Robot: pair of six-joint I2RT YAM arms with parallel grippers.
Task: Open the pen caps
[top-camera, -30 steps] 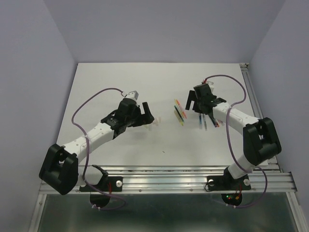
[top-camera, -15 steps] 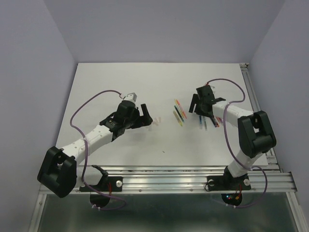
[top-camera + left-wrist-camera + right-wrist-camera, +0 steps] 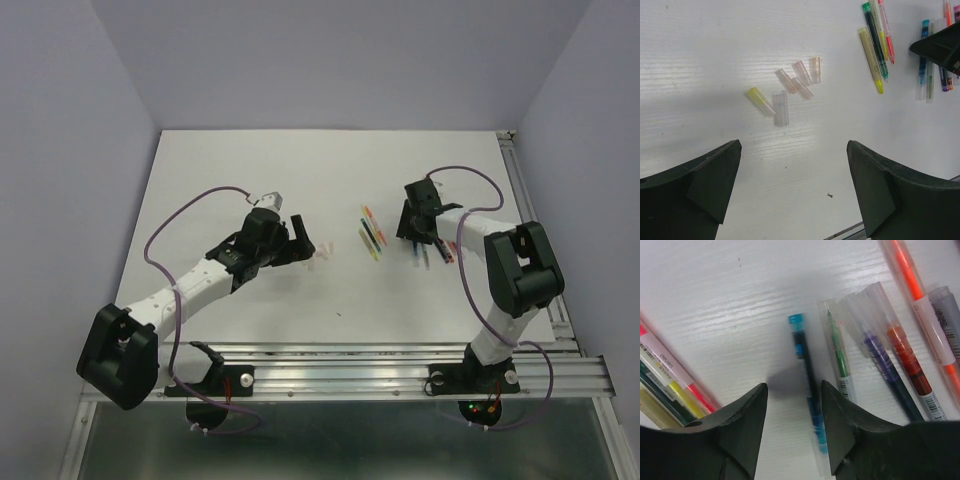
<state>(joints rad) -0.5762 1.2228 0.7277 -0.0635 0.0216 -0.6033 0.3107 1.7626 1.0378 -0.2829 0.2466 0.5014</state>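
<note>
Top external view, for your list: white table (image 3: 230, 180), with the pens (image 3: 372, 232) in two clusters right of centre. Left gripper (image 3: 794, 150) is spread wide and empty above several loose pen caps (image 3: 801, 80); right gripper (image 3: 794, 386) is part-closed astride the blue pen (image 3: 806, 360), not yet pinching it. Step in hand, likely: seizing that barrel. You will next need the left gripper on its cap.

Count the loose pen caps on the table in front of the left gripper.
6. A yellow cap and a clear cap lie nearest the left wrist camera; four pinkish caps cluster just beyond them. More may be hidden elsewhere.
</note>
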